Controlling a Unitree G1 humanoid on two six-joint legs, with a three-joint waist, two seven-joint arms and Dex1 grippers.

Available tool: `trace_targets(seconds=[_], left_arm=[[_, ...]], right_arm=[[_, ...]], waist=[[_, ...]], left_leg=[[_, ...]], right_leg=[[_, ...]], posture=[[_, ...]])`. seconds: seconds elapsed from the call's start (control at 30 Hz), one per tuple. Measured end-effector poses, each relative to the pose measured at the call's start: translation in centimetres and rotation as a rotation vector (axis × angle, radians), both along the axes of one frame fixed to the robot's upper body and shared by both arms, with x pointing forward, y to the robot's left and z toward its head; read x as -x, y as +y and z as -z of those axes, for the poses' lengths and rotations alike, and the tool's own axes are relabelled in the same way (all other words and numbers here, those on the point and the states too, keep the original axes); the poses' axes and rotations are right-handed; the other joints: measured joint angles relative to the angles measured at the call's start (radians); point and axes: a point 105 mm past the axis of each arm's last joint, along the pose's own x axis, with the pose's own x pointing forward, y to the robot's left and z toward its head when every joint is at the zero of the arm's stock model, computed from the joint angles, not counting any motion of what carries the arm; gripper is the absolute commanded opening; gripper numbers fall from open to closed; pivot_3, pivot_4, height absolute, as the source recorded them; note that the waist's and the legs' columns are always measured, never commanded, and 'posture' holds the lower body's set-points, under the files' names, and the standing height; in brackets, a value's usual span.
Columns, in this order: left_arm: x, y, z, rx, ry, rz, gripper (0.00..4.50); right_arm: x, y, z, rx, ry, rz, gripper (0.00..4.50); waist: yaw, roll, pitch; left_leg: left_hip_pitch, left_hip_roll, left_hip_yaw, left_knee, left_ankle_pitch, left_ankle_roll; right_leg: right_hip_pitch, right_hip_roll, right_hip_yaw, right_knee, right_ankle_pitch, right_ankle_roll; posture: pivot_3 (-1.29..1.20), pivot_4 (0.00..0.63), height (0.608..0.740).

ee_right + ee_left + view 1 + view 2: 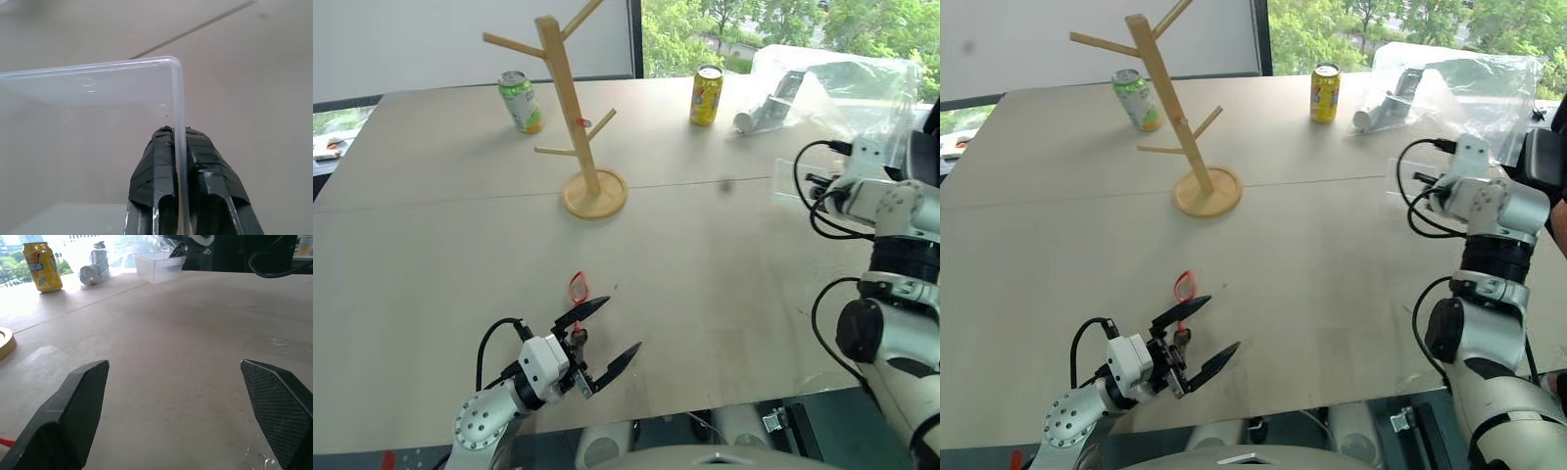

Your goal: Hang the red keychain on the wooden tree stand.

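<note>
While cans [521, 101] flank wooden tree stand [570, 117], table [705, 284]

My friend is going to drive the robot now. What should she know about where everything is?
Left gripper: open, low over the table, holding nothing.
Right gripper: shut on the wall of the clear plastic box at the table's right side.
Red keychain: lying flat on the table, partly under the left gripper's far finger, not held.
Wooden tree stand: upright farther back, with a green can and a yellow can behind it; no keychain on its pegs.
Done: nothing of the hanging yet.
Left: pick up the keychain, then hook its loop over a peg.
</note>
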Motion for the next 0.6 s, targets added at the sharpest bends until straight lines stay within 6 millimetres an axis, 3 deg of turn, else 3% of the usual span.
trace_targets(seconds=[0.13,0.23,0.5,0.53,0.6], left_arm=[[-0.1,0.0,-0.1,0.001,-0.002,-0.001,4.5],[-0.2,0.0,-0.1,0.002,-0.005,-0.001,4.5],[-0.4,0.1,-0.2,0.007,0.003,-0.003,4.5],[-0.4,0.1,-0.1,0.008,0.006,-0.004,4.5],[-0.5,0.1,-0.1,0.01,0.01,-0.012,4.5]], right_arm=[[0.2,-3.0,1.2,-0.067,0.032,0.139,0.08],[0.3,-3.4,1.6,-0.094,0.041,0.175,0.08],[0.1,-2.7,1.6,-0.145,0.032,0.177,4.0],[0.0,-2.6,1.4,-0.145,0.024,0.174,4.4],[0.0,-2.7,0.6,-0.113,-0.011,0.161,4.49]], waist=[[-0.001,0.001,0.0],[-0.001,0.001,0.0],[0.001,0.001,0.0],[0.001,0.001,0.0],[0.002,0.001,0.0]], left_leg=[[0.004,0.001,0.008,-0.002,0.0,0.0],[0.005,0.001,0.01,-0.003,-0.001,0.002],[0.006,0.001,0.012,-0.003,-0.002,0.003],[0.006,0.001,0.012,-0.003,-0.002,0.003],[0.006,0.001,0.012,-0.003,-0.002,0.003]], right_leg=[[0.0,0.001,0.006,0.0,0.0,0.0],[0.0,0.001,0.009,0.0,0.0,0.0],[0.0,0.001,0.011,0.0,0.0,0.001],[0.0,0.001,0.011,0.0,0.0,0.001],[0.0,0.001,0.011,0.0,0.0,0.001]], posture=[[0.0,0.15,0.74],[0.0,0.15,0.74],[0.0,0.15,0.74],[0.0,0.15,0.74],[0.0,0.15,0.74]])
